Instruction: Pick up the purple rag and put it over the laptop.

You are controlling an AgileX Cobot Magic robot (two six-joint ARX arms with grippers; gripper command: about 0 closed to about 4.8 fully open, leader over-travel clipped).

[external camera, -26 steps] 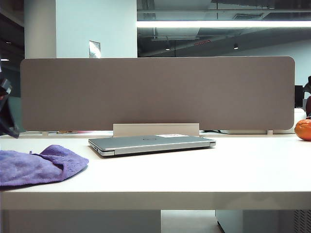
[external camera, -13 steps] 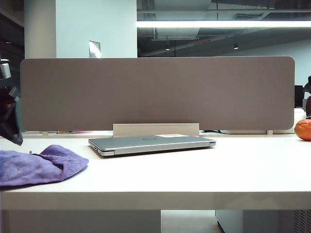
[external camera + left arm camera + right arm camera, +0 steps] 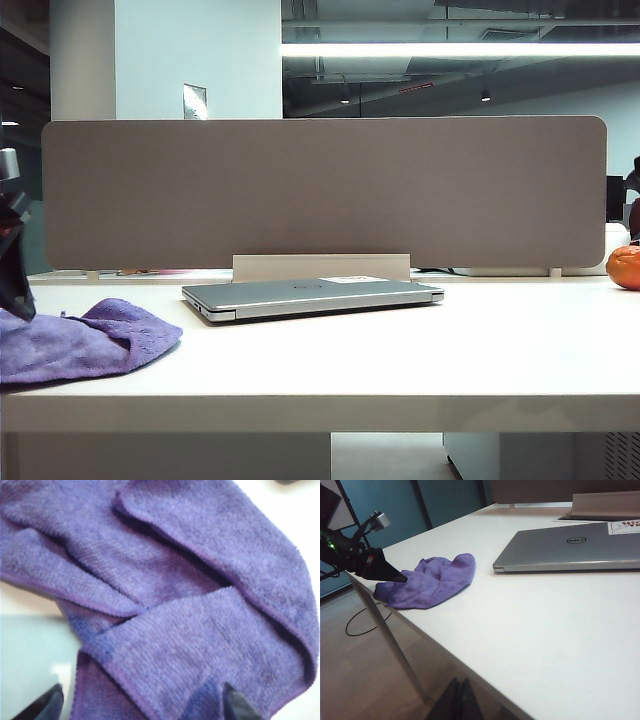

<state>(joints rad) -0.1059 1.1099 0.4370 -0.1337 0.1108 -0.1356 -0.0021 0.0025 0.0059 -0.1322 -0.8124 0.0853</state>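
From the exterior view, your purple rag (image 3: 85, 340) lies crumpled at the table's (image 3: 420, 350) left edge, close to the closed laptop (image 3: 310, 296). In the left wrist view, your left gripper (image 3: 142, 705) hangs spread wide over the rag. In the right wrist view, your right gripper (image 3: 456, 700) sits pinched together off the table.

place: office | evidence: desk divider panel (image 3: 320, 190), white desk (image 3: 400, 350), ceiling strip light (image 3: 460, 49)
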